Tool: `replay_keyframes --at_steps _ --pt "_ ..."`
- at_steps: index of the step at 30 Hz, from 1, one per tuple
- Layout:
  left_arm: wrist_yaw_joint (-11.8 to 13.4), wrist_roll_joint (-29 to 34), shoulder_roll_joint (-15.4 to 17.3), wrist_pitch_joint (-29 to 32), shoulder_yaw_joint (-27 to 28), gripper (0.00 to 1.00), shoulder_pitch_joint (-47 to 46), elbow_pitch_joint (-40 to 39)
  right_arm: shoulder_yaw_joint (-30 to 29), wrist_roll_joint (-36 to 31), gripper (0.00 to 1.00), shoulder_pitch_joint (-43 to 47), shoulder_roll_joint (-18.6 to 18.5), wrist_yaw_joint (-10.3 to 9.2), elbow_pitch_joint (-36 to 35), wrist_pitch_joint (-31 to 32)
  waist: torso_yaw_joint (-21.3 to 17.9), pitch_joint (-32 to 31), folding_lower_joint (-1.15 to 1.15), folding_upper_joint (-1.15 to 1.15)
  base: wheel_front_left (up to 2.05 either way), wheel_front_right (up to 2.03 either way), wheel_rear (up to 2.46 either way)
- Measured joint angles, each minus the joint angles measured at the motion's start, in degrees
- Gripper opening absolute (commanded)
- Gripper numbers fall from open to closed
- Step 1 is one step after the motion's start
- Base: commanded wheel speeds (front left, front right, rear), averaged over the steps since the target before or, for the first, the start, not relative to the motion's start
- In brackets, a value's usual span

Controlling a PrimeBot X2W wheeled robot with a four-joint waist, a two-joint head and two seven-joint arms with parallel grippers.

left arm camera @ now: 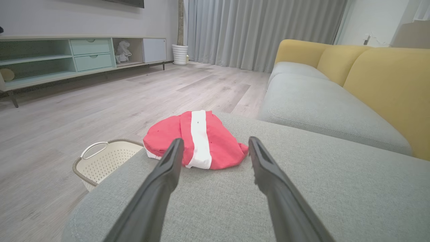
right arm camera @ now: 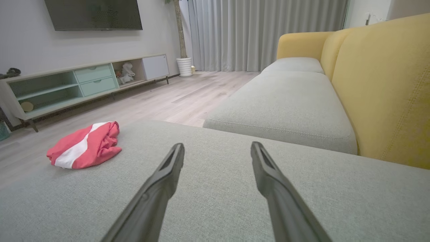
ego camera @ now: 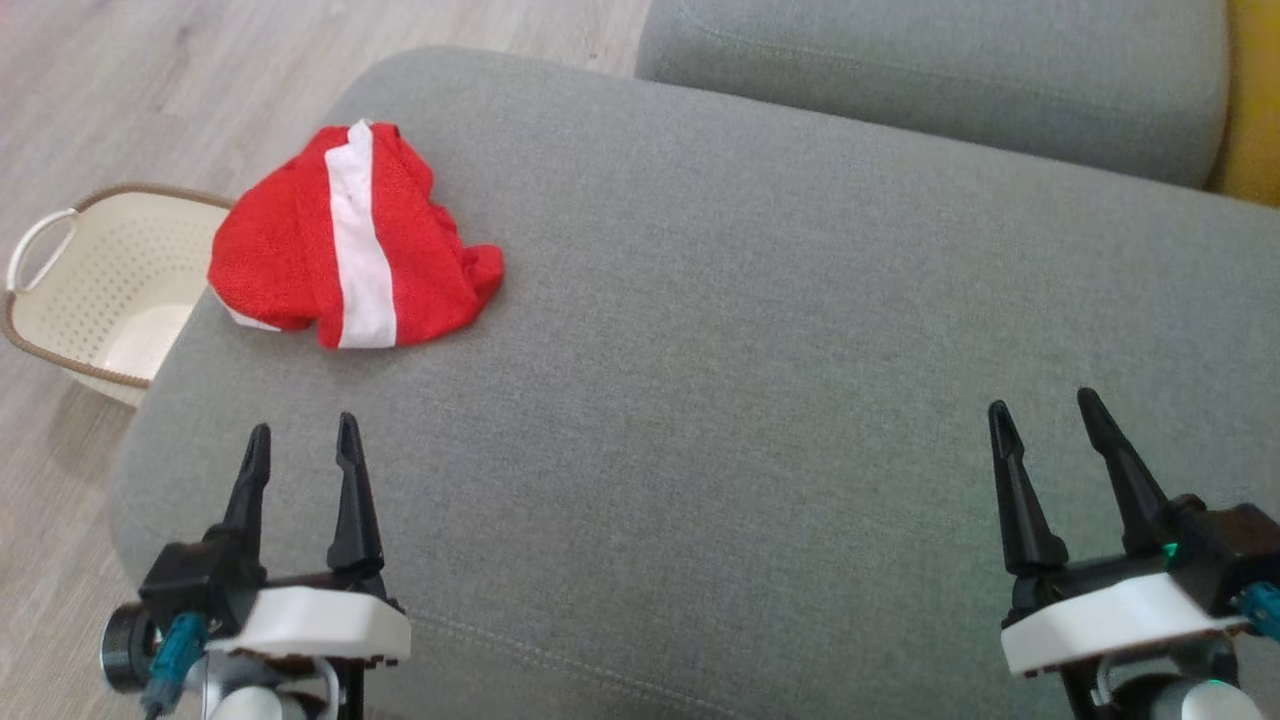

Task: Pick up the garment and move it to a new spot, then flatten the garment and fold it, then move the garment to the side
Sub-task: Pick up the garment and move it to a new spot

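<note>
Left claw [ego camera: 303,428] and right claw [ego camera: 1042,402] stand released and empty. The garment [ego camera: 350,250], red with a white stripe, lies bunched ahead of the left claw, at a grey cushion's [ego camera: 750,350] left edge. A basket [ego camera: 110,270] sits on the floor beside it. Pickup looks not yet begun; the left claw would need to reach forward and pinch the cloth.

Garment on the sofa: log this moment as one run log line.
stage: pre-pickup | garment: crumpled, untouched, left end of grey cushion | left gripper: open, empty | right gripper: open, empty | basket: on floor beside cushion
</note>
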Motion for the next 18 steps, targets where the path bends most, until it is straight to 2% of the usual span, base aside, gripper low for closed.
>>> replay_keyframes --at_steps 5,10,13,14,18 --pt "-0.3 0.5 -1.0 0.0 0.5 1.00 -1.9 0.4 -0.1 -0.3 1.00 -1.6 -0.3 0.00 -1.5 0.9 -0.8 3.3 0.00 0.00 0.00 0.00 0.00" --pt "-2.2 0.0 -2.2 -0.2 2.1 1.00 -9.8 5.6 -0.3 -0.7 1.00 -5.2 -2.2 0.00 -3.6 2.3 -1.6 7.6 0.01 0.00 0.00 0.00 0.00" --pt "-3.2 -1.3 -2.3 -0.3 4.5 1.00 -18.0 12.1 -0.3 -0.7 1.00 -7.8 -4.0 0.00 -5.0 3.1 -2.4 11.5 0.02 0.00 0.00 0.00 0.00" --pt "-3.8 -2.3 -2.2 -0.4 6.0 1.00 -23.4 17.7 -0.4 -0.7 1.00 -9.2 -5.0 0.00 -5.8 3.7 -3.1 14.2 0.02 0.00 0.00 0.00 0.00" --pt "-6.3 -3.7 -1.3 0.3 7.4 1.00 -33.7 31.8 -1.1 -0.6 1.00 -11.2 -6.4 0.00 -6.3 4.3 -4.7 19.3 0.03 0.00 0.00 0.00 0.00"
